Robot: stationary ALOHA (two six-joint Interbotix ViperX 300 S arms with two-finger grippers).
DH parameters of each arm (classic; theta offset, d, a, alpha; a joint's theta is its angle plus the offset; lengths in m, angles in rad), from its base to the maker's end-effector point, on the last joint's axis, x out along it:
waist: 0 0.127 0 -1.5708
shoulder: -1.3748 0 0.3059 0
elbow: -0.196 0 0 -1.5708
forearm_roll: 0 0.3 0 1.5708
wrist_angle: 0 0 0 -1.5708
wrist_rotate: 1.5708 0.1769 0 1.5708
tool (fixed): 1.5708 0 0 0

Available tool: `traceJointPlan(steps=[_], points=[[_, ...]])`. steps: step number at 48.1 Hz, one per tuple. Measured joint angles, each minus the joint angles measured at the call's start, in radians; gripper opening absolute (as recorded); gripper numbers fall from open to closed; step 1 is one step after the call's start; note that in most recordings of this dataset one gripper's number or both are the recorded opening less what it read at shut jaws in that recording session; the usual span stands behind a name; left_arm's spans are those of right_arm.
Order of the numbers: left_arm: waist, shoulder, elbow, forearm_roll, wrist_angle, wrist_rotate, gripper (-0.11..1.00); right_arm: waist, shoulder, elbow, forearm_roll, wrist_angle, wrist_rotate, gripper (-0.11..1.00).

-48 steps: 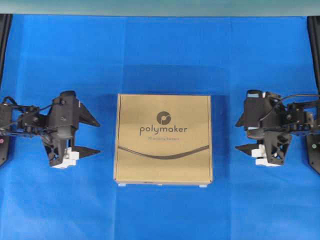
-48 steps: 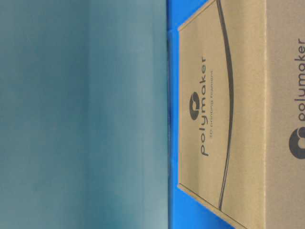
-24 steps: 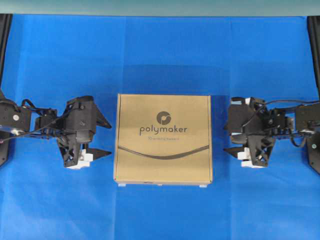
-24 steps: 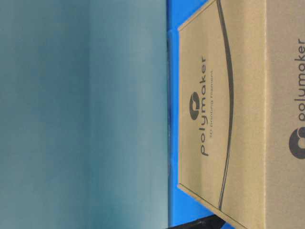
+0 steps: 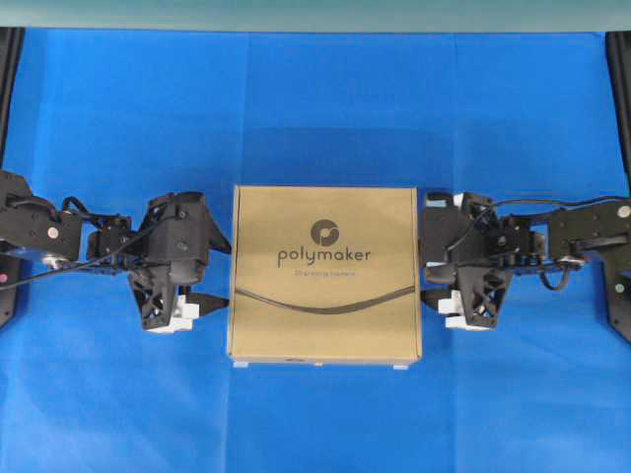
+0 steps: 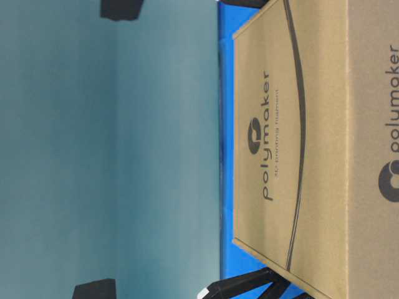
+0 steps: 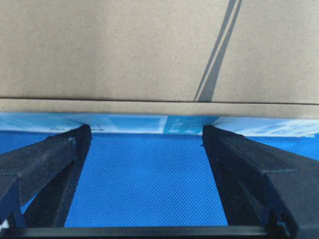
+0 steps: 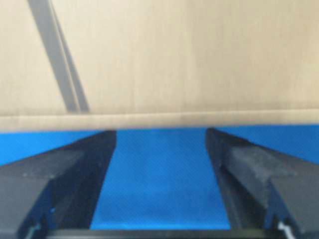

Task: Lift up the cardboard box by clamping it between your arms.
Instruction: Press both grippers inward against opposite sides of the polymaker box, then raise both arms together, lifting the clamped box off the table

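We are closing in on the cardboard box (image 5: 323,273) from both sides. A second ago our left gripper (image 5: 219,273) and right gripper (image 5: 430,273) were sitting well apart from it; now both are arriving right at its side walls, the left at the box's nine o'clock and the right at its three o'clock. In the overhead view the fingertips are looking as if they are touching or just about touching the cardboard, and the wrist views are showing the box wall filling the upper part of each picture just past the tips, so we cannot tell whether contact is made. The box itself has shifted very slightly to the right on the blue table cover (image 5: 315,118). We are judging that the squeeze is only beginning and the lift is not yet started.

Both sets of jaws are standing spread wide and pinching nothing; only blue cover is showing between the fingers in each wrist view.

The box is lying flat at the middle of the table, square and tan-brown, with dark "polymaker" lettering, a round logo above it and a curved dark line sweeping below. Small pale tabs are peeking out along its six o'clock edge.
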Motion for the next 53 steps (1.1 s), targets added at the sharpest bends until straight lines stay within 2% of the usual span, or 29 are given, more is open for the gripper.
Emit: traceJointPlan(steps=[34, 53], points=[[0.003, 0.003, -0.017, 0.0, 0.026, 0.005, 0.87, 0.008, 0.015, -0.017, -0.003, 0.002, 0.002, 1.0], [0.009, -0.049, -0.058, 0.002, 0.117, 0.028, 0.87, 0.008, -0.052, -0.049, -0.003, 0.126, 0.003, 1.0]])
